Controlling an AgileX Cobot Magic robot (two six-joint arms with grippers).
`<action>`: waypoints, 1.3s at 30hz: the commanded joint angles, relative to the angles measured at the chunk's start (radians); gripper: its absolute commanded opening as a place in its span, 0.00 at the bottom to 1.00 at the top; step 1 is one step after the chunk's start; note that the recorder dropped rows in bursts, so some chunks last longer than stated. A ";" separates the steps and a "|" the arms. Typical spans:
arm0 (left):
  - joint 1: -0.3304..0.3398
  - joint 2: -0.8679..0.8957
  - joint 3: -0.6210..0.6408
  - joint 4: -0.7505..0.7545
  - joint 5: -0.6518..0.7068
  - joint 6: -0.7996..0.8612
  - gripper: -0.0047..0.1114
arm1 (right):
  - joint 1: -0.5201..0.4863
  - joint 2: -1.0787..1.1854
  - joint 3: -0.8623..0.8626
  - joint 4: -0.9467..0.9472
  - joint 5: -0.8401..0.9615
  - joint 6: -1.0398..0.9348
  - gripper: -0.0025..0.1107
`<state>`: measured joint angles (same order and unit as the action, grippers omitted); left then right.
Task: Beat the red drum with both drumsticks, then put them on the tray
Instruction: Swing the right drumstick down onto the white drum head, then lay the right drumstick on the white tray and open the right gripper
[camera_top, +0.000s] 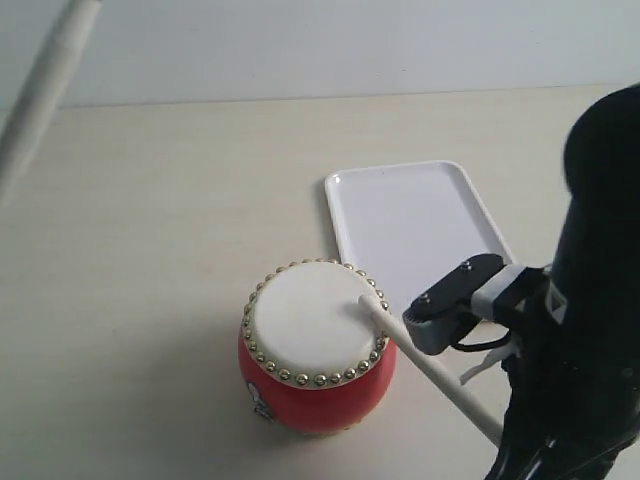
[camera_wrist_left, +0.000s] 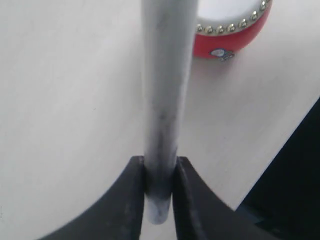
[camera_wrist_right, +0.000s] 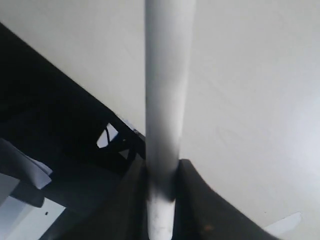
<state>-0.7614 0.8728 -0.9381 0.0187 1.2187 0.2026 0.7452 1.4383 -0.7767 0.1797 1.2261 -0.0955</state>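
Down low, right tool (camera_wrist_right: 161, 171) gripping drumstick (camera_top: 440, 377), tip on red drum (camera_top: 310, 328) (seemingly)

Tabletop (camera_top: 150, 230): pale cream, matte, faint grain, fills most of the exterior view. Its far edge meets a plain light grey-white wall (camera_top: 320, 40). Lighting is soft and even, shadows diffuse. In the left wrist view the table edge runs diagonally with a dark gap (camera_wrist_left: 295, 195) past it; contents unreadable.

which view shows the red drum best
The exterior view: the whole red drum shows, skin top, stud ring and red side. The left wrist view catches only an edge behind the held drumstick. The right wrist view shows none of it.
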 joint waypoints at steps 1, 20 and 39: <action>-0.008 -0.074 -0.003 -0.004 0.002 -0.025 0.04 | -0.002 0.040 -0.013 -0.034 -0.005 -0.014 0.02; -0.006 -0.079 0.031 0.012 -0.039 -0.117 0.04 | -0.325 0.019 -0.288 -0.141 -0.005 0.058 0.02; -0.006 0.132 0.055 0.006 -0.150 -0.368 0.04 | -0.480 0.724 -0.792 -0.036 -0.005 -0.032 0.02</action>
<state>-0.7614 0.9650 -0.8848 0.0259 1.0887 -0.1357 0.2708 2.1150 -1.5293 0.1372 1.2236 -0.1161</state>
